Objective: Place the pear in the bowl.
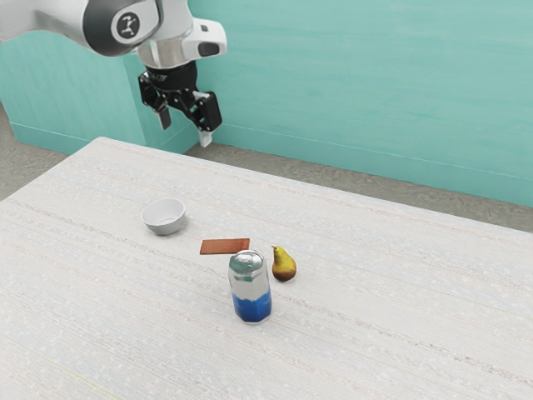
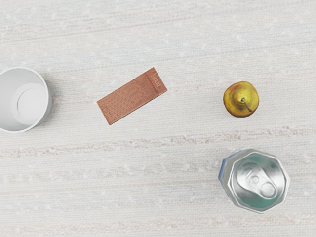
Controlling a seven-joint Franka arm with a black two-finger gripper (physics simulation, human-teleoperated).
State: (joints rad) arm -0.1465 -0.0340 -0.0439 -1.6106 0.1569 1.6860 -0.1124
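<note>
In the exterior view, the white arm [image 1: 55, 18] holds its claw [image 1: 185, 127] up in the air, well apart from everything on the bench [image 1: 375, 333], with its two fingers spread wide and nothing between them. The pear [image 1: 284, 265] stands upright on the bench, just beside the silver and blue can [image 1: 251, 287], toward the exterior view's right. The white bowl [image 1: 164, 226] sits well apart from the pear, toward the exterior view's left, and a flat brown piece [image 1: 225, 247] lies on the bench between them. No part of the job looks done: the pear is out of the bowl and ungrasped, so the reach, the grasp, the lift, the carry and the release are all left to do. In the wrist view, the pear is seen from above, stem uppermost, with a strip of bare bench between it and the can, so the two do not touch. The bowl, partly cut off by the picture's edge, has an empty inside where it can be seen, ready to take the fruit. The can's closeness is probably the main difficulty; the claw would do well to come down over the pear with its fingers kept off the can.
</note>
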